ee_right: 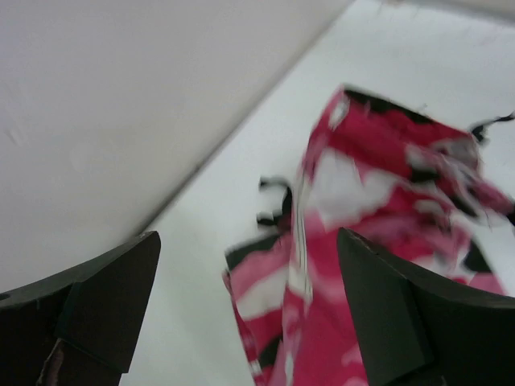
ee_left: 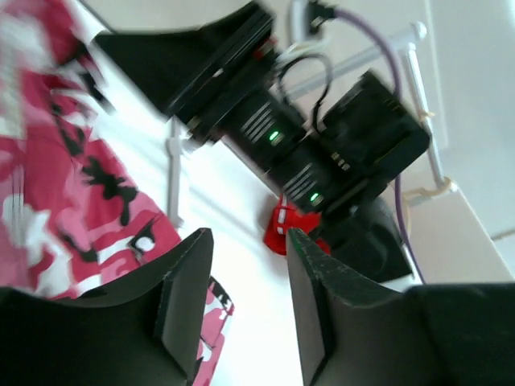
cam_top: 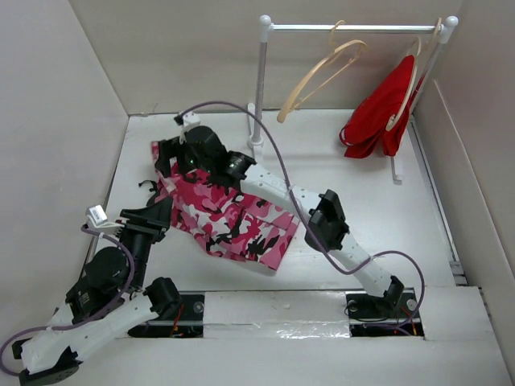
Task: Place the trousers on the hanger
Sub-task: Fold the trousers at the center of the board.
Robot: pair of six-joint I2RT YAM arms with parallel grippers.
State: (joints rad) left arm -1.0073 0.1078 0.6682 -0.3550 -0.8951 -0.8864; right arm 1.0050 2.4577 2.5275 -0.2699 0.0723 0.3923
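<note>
The trousers point(cam_top: 229, 217) lie crumpled on the table point(cam_top: 378, 201), left of centre in our top view. We see the hanger point(cam_top: 322, 72) up on the rail point(cam_top: 354, 27), upper right. Now the right gripper point(ee_right: 248, 241) gapes wide over the cloth's upper-left end; the left gripper point(ee_left: 248, 249), narrowly parted and holding nothing, sits lower left.

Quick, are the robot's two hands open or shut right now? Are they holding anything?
Left gripper: open, fingers apart, holding nothing.
Right gripper: open wide above the trousers, holding nothing.
</note>
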